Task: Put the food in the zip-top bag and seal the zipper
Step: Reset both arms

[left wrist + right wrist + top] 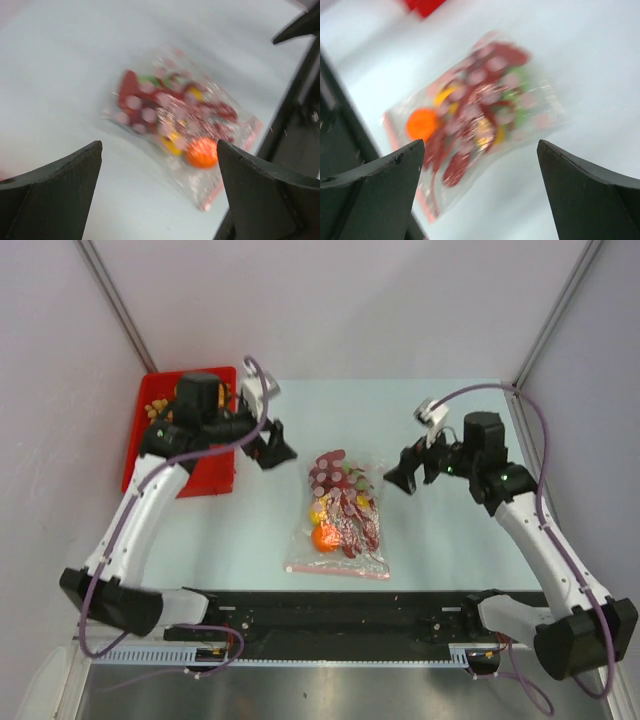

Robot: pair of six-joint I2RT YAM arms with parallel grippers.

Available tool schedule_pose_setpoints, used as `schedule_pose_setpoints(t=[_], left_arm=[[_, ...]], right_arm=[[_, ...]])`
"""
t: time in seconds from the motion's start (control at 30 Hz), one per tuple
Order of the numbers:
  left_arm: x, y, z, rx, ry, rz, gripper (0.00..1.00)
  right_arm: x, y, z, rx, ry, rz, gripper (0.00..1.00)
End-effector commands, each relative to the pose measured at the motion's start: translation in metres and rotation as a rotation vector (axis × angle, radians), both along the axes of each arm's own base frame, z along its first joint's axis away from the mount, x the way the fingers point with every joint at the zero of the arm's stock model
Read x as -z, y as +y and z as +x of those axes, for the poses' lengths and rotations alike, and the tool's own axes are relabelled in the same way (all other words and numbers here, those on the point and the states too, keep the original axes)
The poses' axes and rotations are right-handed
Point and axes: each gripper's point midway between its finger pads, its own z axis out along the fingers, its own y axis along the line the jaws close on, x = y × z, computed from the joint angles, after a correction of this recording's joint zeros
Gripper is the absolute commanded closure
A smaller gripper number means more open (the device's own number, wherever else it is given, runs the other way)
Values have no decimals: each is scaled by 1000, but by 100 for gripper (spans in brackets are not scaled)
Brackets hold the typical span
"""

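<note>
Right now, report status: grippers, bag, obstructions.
Left gripper open, empty, left of zip-top bag. Right gripper open, empty, right of it. Bag flat on table, food inside; zipper seal unclear. Nothing in the way.

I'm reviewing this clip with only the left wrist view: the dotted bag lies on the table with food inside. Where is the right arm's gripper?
Observer: The right gripper hovers to the right of the zip-top bag, fingers open, holding nothing.
Operator: Is any food outside the bag?
Observer: Possibly: small yellow-orange pieces sit in a red tray at the table's far left, partly behind the left arm.
Operator: And the left gripper?
Observer: The left gripper hovers off the bag's far-left corner, apart from it.
</note>
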Motion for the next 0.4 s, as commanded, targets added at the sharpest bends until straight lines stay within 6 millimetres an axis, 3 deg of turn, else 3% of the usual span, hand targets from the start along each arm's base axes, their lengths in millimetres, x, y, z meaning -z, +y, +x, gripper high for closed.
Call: schedule_pose_setpoints(t=[0.0, 0.03, 0.07, 0.17, 0.2, 0.37], left_arm=[[-23, 35, 73, -310, 120, -49, 0], [-38, 50, 87, -354, 93, -64, 0], [-30, 57, 99, -377, 115, -59, 0], [-24, 86, 124, -478, 119, -59, 0], [-19, 95, 130, -518, 117, -38, 0], [-15, 118, 142, -603, 100, -9, 0]], right_arm=[[-58, -41, 78, 263, -83, 157, 0], [-64, -48, 87, 291, -75, 180, 0], [-65, -65, 98, 336, -80, 188, 0], [-59, -84, 118, 406, -63, 201, 0], [-53, -103, 127, 457, -47, 202, 0], [-44, -126, 138, 527, -11, 220, 0]])
